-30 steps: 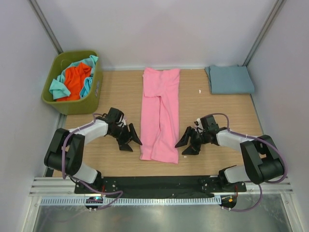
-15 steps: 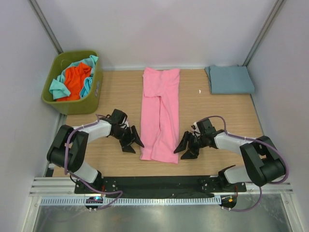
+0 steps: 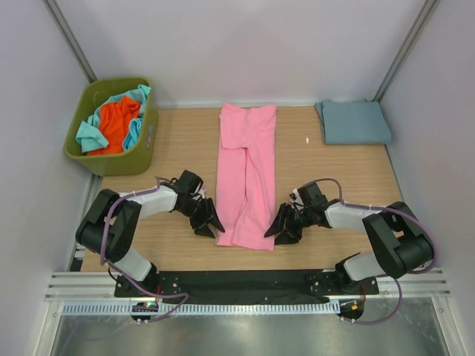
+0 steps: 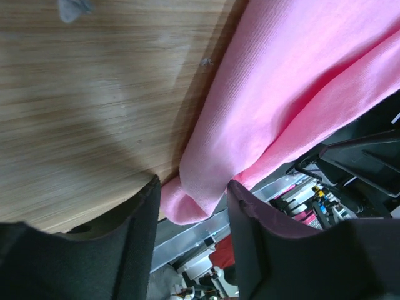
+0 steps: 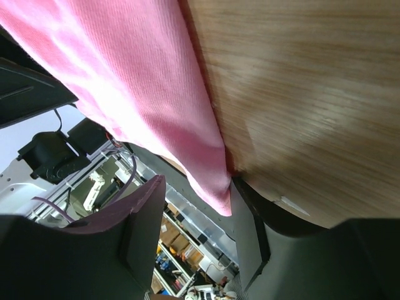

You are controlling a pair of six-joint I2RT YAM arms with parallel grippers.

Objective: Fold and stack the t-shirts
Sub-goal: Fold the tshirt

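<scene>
The pink t-shirt [image 3: 246,174] lies folded into a long strip down the middle of the table. My left gripper [image 3: 212,222] is low at its near left corner, my right gripper [image 3: 277,227] at its near right corner. In the left wrist view the pink shirt's corner [image 4: 200,187] bulges between the open fingers [image 4: 140,237] of the left gripper [image 4: 192,215]. In the right wrist view the pink shirt's hem corner [image 5: 215,187] rests against one finger [image 5: 250,231] of the right gripper [image 5: 197,219], with a wide gap to the other. Neither gripper is clamped.
A dusty blue-grey t-shirt [image 3: 352,122] lies folded at the back right. The olive-green bin [image 3: 145,152] at the back left holds the orange t-shirt [image 3: 119,122] and the teal t-shirt [image 3: 89,135]. White walls stand close on three sides.
Both grippers have slid inward along the table to the pink shirt's near corners, and their jaws have narrowed. The shirt has not visibly shifted.
</scene>
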